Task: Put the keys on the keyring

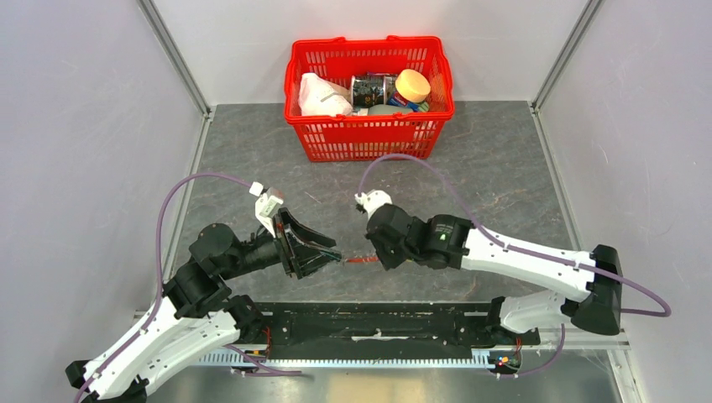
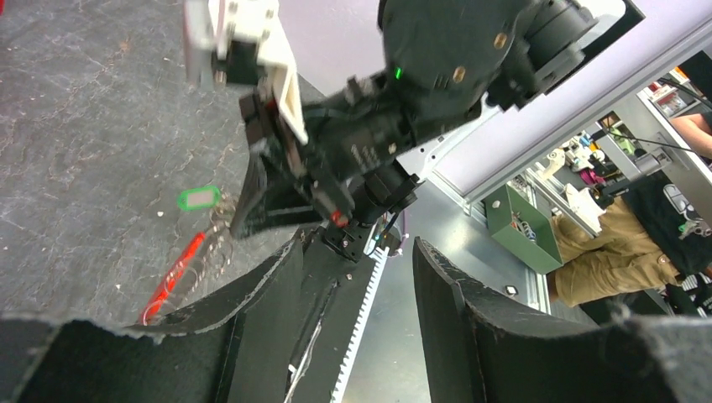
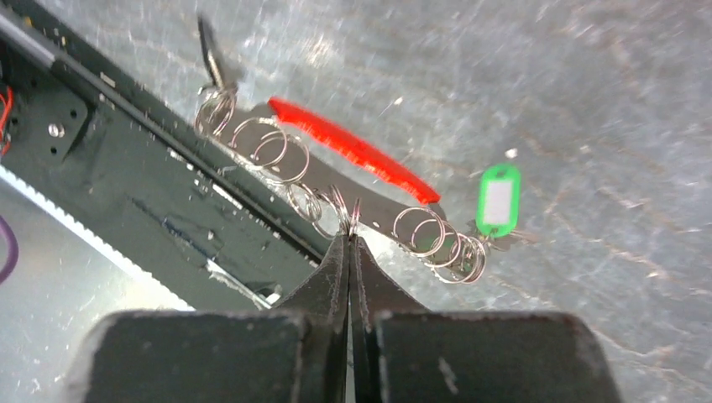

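R gripper: fingers pressed together, pinching one thin metal ring mid-chain on the keyring.
L gripper: fingers spread wide in a V, nothing between them; tip well above the keyring, not touching it.

Room/edges: grey desk, white walls on L, R and back. Open desk between the arms and the basket, and out to both sides. Black rail runs along the near edge, just beside the keyring.

Keyring: red oval loop, held up off the desk between the two grippers, near the rail. A row of small split rings sits along its near side.
Green key: white window in the head, at the far end of the ring row, hanging above the desk.
Dark key: blurred, at the other end of the row.

Other: basket is red mesh, at the back wall, well apart from the grippers; holds a white bag, a can and a yellow-lidded jar.
In the way: the R arm's wrist hangs right over the keyring and fills the L wrist view.
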